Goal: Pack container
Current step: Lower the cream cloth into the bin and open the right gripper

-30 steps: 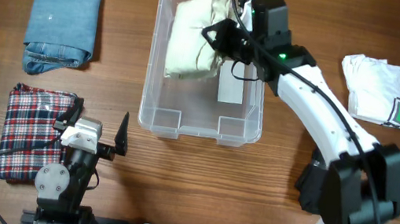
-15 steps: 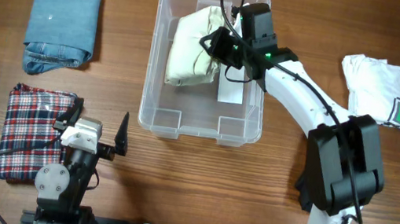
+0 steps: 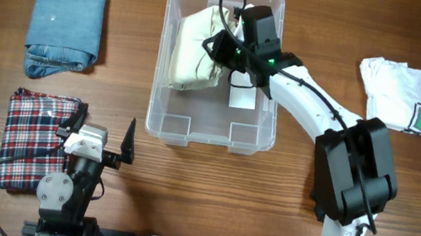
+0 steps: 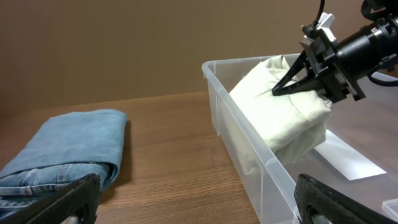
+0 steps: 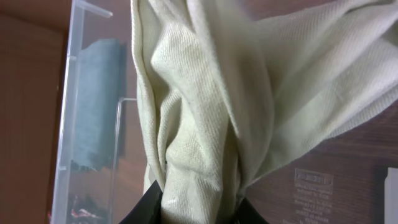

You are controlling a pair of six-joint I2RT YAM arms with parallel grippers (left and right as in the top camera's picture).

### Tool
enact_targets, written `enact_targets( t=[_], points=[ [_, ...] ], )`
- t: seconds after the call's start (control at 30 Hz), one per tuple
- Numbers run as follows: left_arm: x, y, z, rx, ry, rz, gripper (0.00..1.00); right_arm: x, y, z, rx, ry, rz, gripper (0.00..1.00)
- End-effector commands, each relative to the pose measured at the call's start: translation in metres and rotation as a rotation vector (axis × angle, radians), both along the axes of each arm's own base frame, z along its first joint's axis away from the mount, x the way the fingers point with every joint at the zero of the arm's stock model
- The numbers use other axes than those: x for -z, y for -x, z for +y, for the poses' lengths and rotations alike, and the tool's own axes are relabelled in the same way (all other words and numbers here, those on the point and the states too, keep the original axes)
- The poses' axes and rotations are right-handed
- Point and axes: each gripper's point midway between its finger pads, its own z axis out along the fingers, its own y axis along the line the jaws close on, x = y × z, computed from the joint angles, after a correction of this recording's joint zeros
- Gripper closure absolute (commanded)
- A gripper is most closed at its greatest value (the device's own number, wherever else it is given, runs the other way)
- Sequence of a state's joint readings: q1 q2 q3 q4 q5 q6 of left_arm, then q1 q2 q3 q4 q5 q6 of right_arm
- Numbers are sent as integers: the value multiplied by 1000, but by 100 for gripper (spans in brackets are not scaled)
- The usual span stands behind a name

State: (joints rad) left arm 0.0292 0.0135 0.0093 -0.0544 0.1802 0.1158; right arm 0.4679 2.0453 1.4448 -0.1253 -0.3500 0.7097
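Plaid cloth (image 3: 32, 137), red, blue and white, lies folded at 8 o'clock from the container (image 3: 210, 131), nearest the robot's base. We record it as not yet packed. The left gripper (image 3: 105, 123) sits just beside it, fingers spread wide with nothing between them.

The container stands on the wooden table (image 3: 334, 19) at 12 o'clock from the base, upright and without a lid. Its near half is bare apart from the moulded ledges. A white label (image 3: 240, 96) lies on the base toward 3 o'clock.

In the far half, toward 11 o'clock, a cream garment (image 3: 196, 49) is bunched against the left wall. It is the only item inside. The right gripper (image 3: 219, 48) reaches in over the right rim, and its fingers are clamped on a fold at the top of this garment. The right wrist view shows fabric pinched between the dark fingertips. We cannot tell whether the garment's full weight is on the base.

Beyond, outside the bin, folded denim (image 3: 65, 29) lies at 10 o'clock and a white shirt (image 3: 392, 93) at 3 o'clock, both well apart from the walls.

We judge the task to be at an early stage. One garment is being placed, its release is outstanding, and four remain on the table.
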Motion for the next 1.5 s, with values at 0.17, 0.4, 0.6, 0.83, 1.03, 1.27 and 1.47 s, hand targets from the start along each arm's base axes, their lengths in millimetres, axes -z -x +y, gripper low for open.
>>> enact_targets(
  t=[0.17, 0.4, 0.6, 0.83, 1.03, 1.27, 1.47],
  points=[
    [1, 0, 3, -14, -12, -2, 0, -17, -11, 2, -28, 18, -103, 41],
    [1, 0, 3, -14, -12, -2, 0, -22, -20, -5, -11, 57, -164, 30],
    [1, 0, 3, -14, -12, -2, 0, -47, -30, -11, -74, 150, -251, 25],
    [1, 0, 3, -14, -12, -2, 0, -69, -37, -36, -32, 341, -242, 26],
    [1, 0, 3, -14, -12, -2, 0, -57, -22, -56, -63, 493, -178, 60],
    [1, 0, 3, -14, -12, -2, 0, -17, -10, -79, -51, 629, -56, 96],
    [1, 0, 3, -14, -12, -2, 0, 11, -9, -81, -63, 667, -4, 96]
  ],
)
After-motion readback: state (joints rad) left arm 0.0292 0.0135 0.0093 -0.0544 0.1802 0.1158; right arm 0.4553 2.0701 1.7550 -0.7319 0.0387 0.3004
